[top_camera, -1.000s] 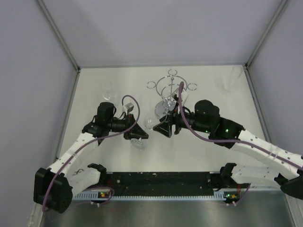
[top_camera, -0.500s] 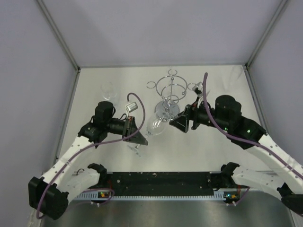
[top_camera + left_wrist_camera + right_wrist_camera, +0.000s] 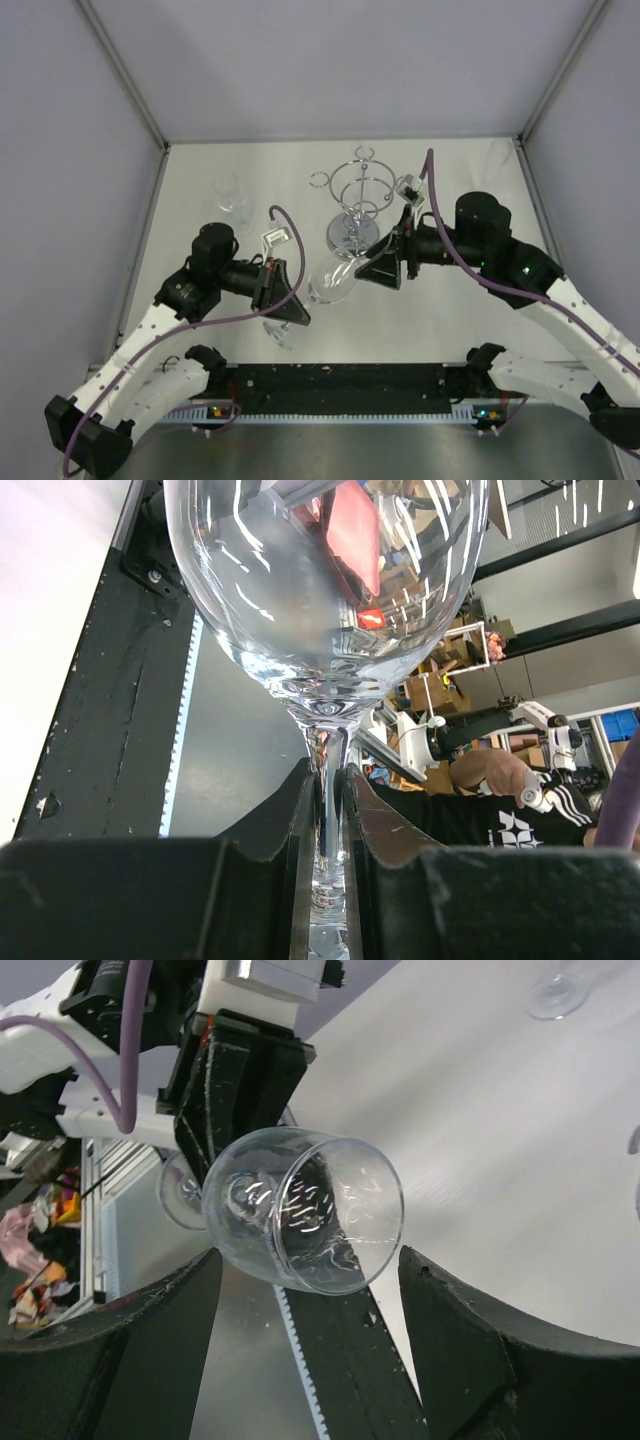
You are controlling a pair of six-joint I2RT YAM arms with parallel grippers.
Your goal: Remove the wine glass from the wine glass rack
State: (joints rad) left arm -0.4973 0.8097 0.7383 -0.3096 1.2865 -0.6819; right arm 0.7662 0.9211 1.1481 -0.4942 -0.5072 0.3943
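Observation:
My left gripper is shut on the stem of a clear wine glass and holds it tilted over the table, bowl toward the right. In the left wrist view the stem is pinched between the fingers under the bowl. In the right wrist view the glass lies between my open right fingers, untouched. My right gripper is open just right of the bowl. The chrome wine glass rack stands at the back middle, its arms without glasses.
A second wine glass stands upright at the back left. The black rail runs along the near edge. Grey walls close the table on the left, back and right.
My left gripper has carried the glass toward the near edge and away from the rack. My right gripper swung away from the rack, then came back left, open, up to the bowl.

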